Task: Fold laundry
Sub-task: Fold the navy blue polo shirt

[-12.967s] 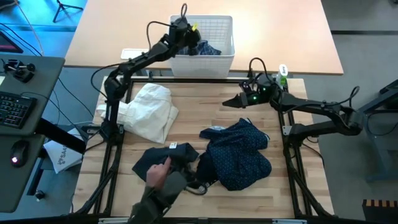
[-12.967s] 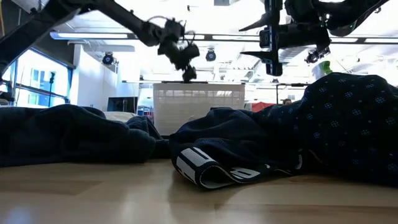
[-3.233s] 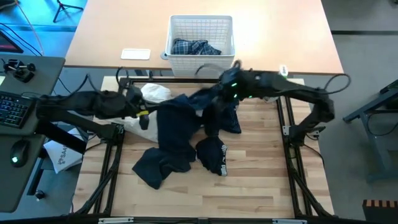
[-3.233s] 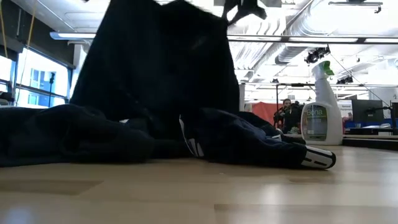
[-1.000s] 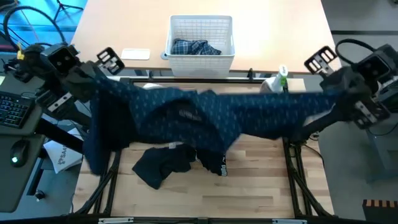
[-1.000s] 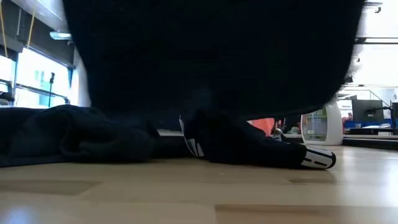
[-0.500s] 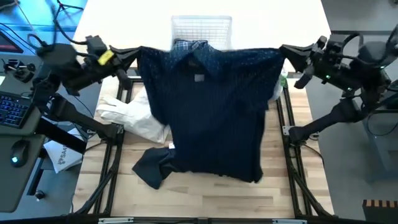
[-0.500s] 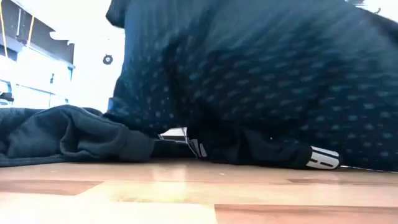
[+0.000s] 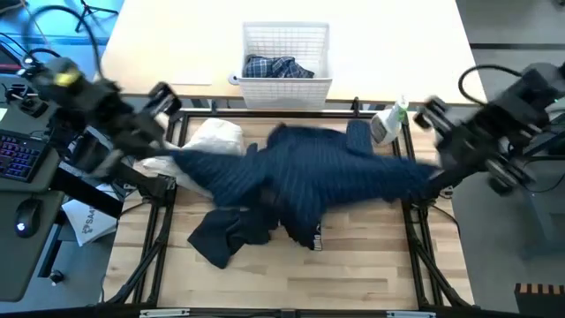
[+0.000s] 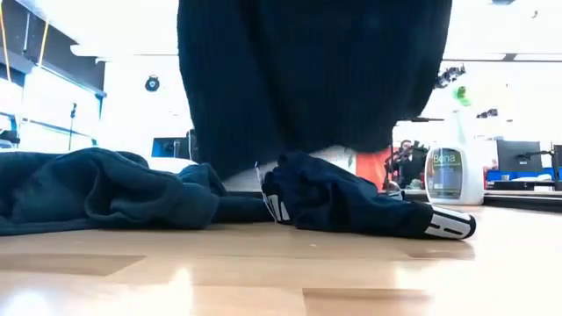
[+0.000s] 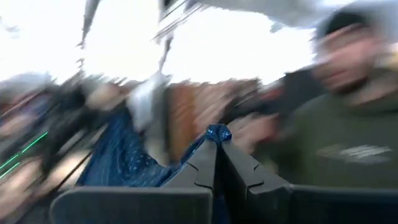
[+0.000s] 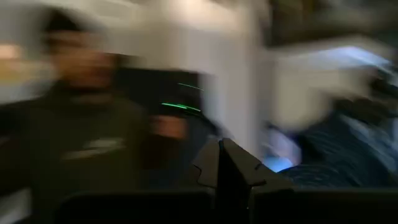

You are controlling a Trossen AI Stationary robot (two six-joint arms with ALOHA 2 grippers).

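Laundry lies and hangs across the middle of the high frame: a navy dotted shirt (image 9: 305, 177) is stretched in the air between the two arms, running from centre left to centre right above a pale wooden table (image 9: 353, 265). Under it, toward the lower left of the table, sits a dark crumpled garment (image 9: 225, 234), and just right of that a black piece with white stripes (image 9: 309, 234). A cream garment (image 9: 207, 141) rests at the table's upper left edge. Behind the table, at top centre, a white lattice basket (image 9: 256, 84) holds a plaid shirt (image 9: 278, 67). A spray bottle (image 9: 386, 124) stands at the upper right of the table.

The left gripper (image 11: 216, 138) has its fingers pressed together on a pinch of the shirt's blue fabric. The right gripper (image 12: 219, 146) also shows its fingers closed tight; blue cloth lies just beside them, but what they pinch cannot be told through the blur.

In the low view the hanging shirt fills the top centre, cut off by the frame's upper edge, and hides much of the bright room behind. Both wrist views are smeared; a person (image 11: 336, 134) in a dark green top shows at the right of the left wrist view.
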